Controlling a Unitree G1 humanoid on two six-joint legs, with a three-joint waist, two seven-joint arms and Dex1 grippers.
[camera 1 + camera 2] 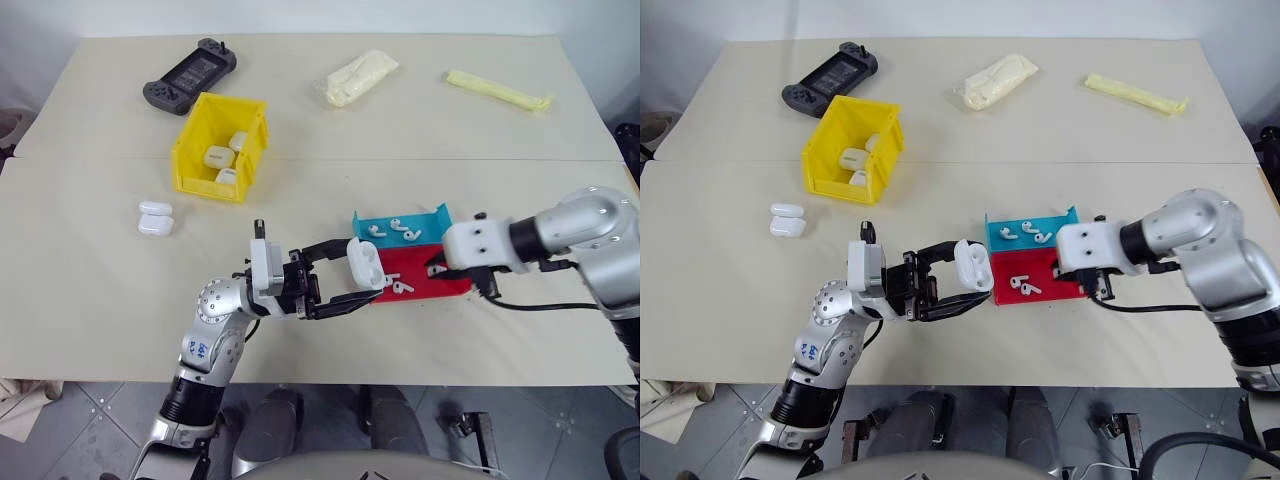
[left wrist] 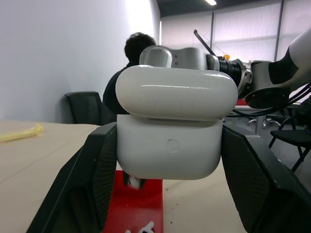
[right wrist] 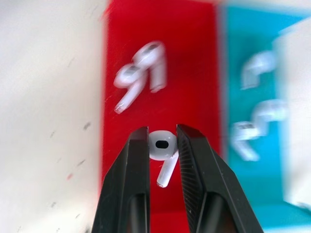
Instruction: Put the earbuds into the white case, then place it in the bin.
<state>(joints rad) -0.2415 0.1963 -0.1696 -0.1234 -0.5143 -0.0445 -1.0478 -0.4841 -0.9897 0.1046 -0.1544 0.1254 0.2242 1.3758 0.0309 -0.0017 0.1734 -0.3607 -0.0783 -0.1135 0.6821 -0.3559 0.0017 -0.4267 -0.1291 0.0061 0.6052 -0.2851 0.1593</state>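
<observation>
The left gripper [image 1: 372,282] holds a white case [image 1: 365,264] above the worktop [image 1: 80,290], near its front edge; its jaws press the two sides of the case, and the lid stands a little raised. Just beside the case, toward the right, a red tray [image 1: 440,284] and a blue tray [image 1: 425,225] lie touching each other, the blue one behind the red one. The right gripper [image 3: 162,145] is over the red tray, and its jaws pinch one earbud [image 3: 162,147] by its round head, the stem hanging free between them. Two more earbuds [image 3: 140,76] lie together on the red tray beyond the pinched one, and a few other earbuds [image 1: 392,230] lie in the blue tray.

The yellow bin [image 1: 192,160] stands well apart, toward the back left of the worktop, with several white cases [image 1: 217,156] inside it. One more white case lies on the worktop in front of the bin, toward the left edge. A black game console [image 1: 190,74] lies behind the bin near the back edge. Further right along the back edge there are a pale plastic bag [image 1: 360,77] and a long yellow packet [image 1: 497,90]. In the left wrist view a person [image 2: 127,73] sits in the background behind the case.
</observation>
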